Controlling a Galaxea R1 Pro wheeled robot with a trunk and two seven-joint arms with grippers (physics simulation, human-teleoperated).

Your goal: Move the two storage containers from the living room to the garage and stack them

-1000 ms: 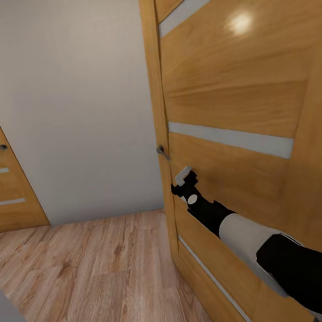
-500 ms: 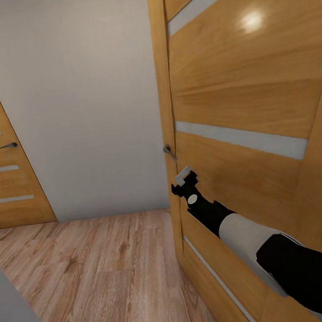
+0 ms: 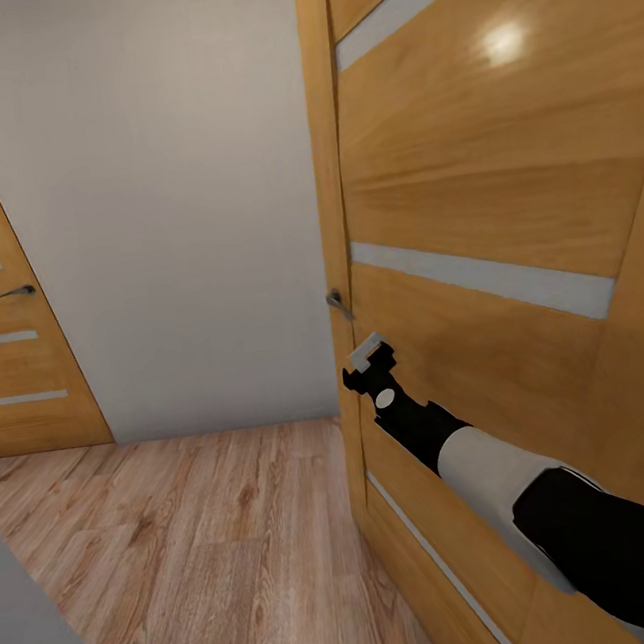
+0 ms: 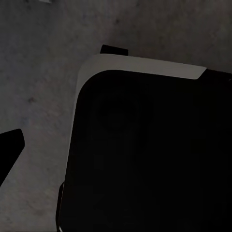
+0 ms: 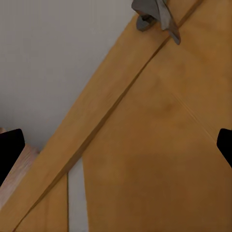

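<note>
My right tool (image 3: 369, 353) was stretched out ahead of me at the near face of a tall wooden door (image 3: 467, 193) with pale horizontal strips, just below its grey lever handle (image 3: 337, 303). In the right wrist view that handle (image 5: 154, 14) sat at the door's edge, and the two dark fingertips (image 5: 9, 152) stood far apart at opposite borders of the picture with nothing between them, so that tool was spread wide and empty. The left wrist view showed a dark rounded body (image 4: 145, 150) with a pale rim over a dim grey surface, with one dark fingertip (image 4: 8, 147) at the edge; I could not tell whether my left tool was spread or closed. Beyond the door ran a plain white-grey wall (image 3: 156, 201), and a second wooden door (image 3: 11, 330) with its own handle stood at the far left. Light wood plank flooring (image 3: 209, 547) lay underfoot. No orange-red container appeared here in any of my views.
</note>
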